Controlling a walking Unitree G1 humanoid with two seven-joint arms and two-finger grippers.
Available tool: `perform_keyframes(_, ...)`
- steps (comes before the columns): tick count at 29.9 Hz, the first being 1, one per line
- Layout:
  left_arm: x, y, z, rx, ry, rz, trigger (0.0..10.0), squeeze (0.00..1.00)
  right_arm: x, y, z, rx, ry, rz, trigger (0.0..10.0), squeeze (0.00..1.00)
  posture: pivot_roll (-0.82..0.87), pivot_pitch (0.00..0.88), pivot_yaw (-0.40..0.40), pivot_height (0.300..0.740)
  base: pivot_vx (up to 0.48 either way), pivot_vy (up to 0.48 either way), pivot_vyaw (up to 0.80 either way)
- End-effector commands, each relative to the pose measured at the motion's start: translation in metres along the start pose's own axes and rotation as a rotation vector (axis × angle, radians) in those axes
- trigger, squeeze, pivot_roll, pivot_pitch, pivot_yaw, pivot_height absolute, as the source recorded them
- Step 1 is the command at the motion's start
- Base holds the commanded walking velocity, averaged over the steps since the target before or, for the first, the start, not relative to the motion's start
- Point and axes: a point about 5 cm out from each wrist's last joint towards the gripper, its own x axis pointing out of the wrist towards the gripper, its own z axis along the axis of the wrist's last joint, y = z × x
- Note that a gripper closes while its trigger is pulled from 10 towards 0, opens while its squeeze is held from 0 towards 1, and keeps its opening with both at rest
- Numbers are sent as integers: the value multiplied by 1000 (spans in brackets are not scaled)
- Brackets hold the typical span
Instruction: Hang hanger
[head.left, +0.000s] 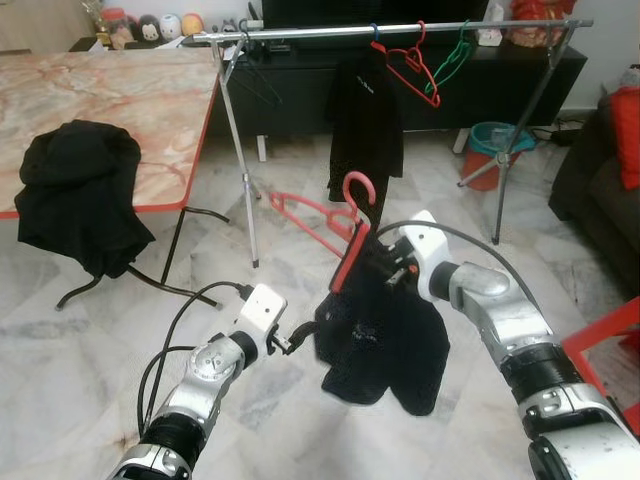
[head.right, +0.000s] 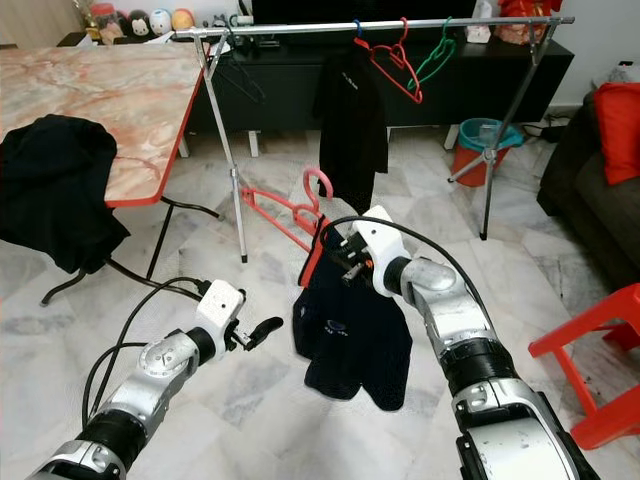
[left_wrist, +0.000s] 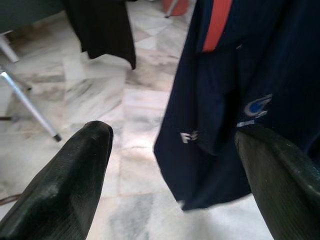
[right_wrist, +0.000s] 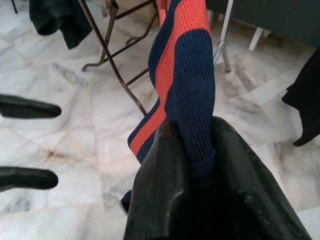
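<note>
- Right gripper (head.left: 385, 262) is pinched on the collar of a navy shirt (head.left: 385, 340) that has a red-orange stripe; in the right wrist view both fingers (right_wrist: 165, 200) press the knit fabric between them.
- A red hanger (head.left: 352, 235) sits inside that shirt, its hook rising just above the right gripper and tilted toward the rail.
- The shirt hangs below the right gripper, clear of the floor.
- Left gripper (head.left: 292, 340) is beside the shirt's lower edge, fingers (left_wrist: 75, 175) spread wide with nothing between them; the shirt hangs just in front of them.
- The clothes rail (head.left: 400, 32) stands well beyond and above both grippers, carrying a black garment (head.left: 365, 130), a red wire hanger (head.left: 412, 70) and a green hanger (head.left: 452, 58).
- Another red hanger (head.left: 305, 215) hangs above the marble floor (head.left: 90, 340) beside the right gripper.
- Far off the left gripper's outer side, a marble-top table (head.left: 110, 100) carries a black cloth (head.left: 80, 190) draped over its edge.
</note>
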Motion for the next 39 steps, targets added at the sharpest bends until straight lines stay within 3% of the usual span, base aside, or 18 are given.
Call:
perform_keyframes(1,-2,-1,-5,2,18,0,10000,0,0,-2,29,-21,-103,-3,10000,0,-19,31,-20,740,0,0,0)
perform_keyframes(6,-2,-7,-11,37,38,-40,10000,0,3,5,39,-8,-131,24,10000,0,-16,26,-19,740,0,0,0)
perform_keyframes(11,3,-8,-8,80,35,-19,10000,0,13,22,50,6,-161,93,10000,0,-12,22,-20,740,0,0,0)
perform_keyframes(17,8,2,0,128,20,95,10000,0,17,43,61,-19,-187,182,10000,0,-7,34,-32,740,0,0,0)
perform_keyframes(23,9,8,2,150,20,148,10000,0,14,46,62,-26,-185,203,10000,0,-11,42,-36,740,0,0,0)
perform_keyframes(25,8,10,0,211,39,162,10000,0,12,45,60,-29,-177,200,10000,0,-11,42,-36,740,0,0,0)
perform_keyframes(33,4,14,-9,286,90,207,10000,0,10,43,66,-37,-185,198,10000,0,-15,50,-38,740,0,0,0)
perform_keyframes(39,6,11,-9,259,79,201,10000,0,10,47,73,-45,-196,204,10000,0,-20,49,-39,740,0,0,0)
